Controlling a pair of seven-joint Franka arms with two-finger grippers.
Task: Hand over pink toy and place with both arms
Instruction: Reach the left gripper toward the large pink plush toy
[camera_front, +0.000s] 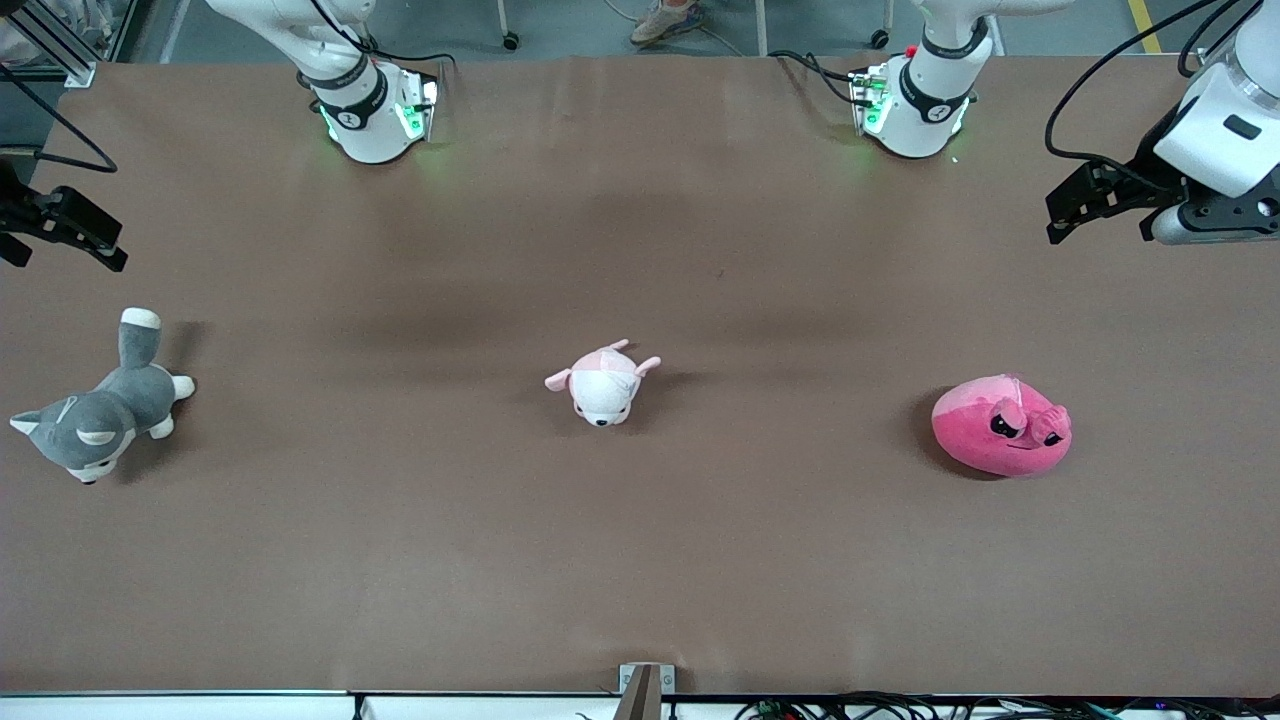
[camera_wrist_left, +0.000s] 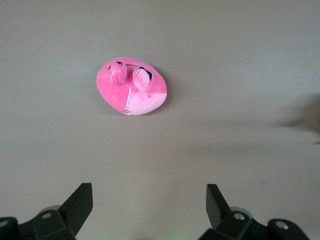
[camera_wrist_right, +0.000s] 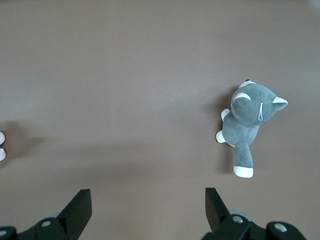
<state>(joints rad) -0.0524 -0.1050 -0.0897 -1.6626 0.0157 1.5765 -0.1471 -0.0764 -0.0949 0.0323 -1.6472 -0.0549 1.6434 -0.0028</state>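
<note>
On the brown table (camera_front: 640, 560), toward the left arm's end, the pink toy (camera_front: 1002, 425) lies untouched, well apart from both grippers. Left gripper (camera_front: 1078, 208) hangs above the table at that same end, fingers spread wide, nothing held; its wrist view shows the toy (camera_wrist_left: 131, 86) ahead of the parted fingertips (camera_wrist_left: 82, 197). Right gripper (camera_front: 62, 228) hangs at the right arm's end, also spread and empty, waiting.

Risks, judged: the toy is round and soft, so a shallow pinch may slip off or squash and roll it; a weak hold would make the later mid-air pass unreliable.

Around it: a pink-and-white puppy plush (camera_front: 603, 383) sits mid-table, well apart from the toy. A grey husky plush (camera_front: 100, 405) lies beyond the puppy, under the right gripper's area. Nothing blocks the left gripper's descent to the toy.
</note>
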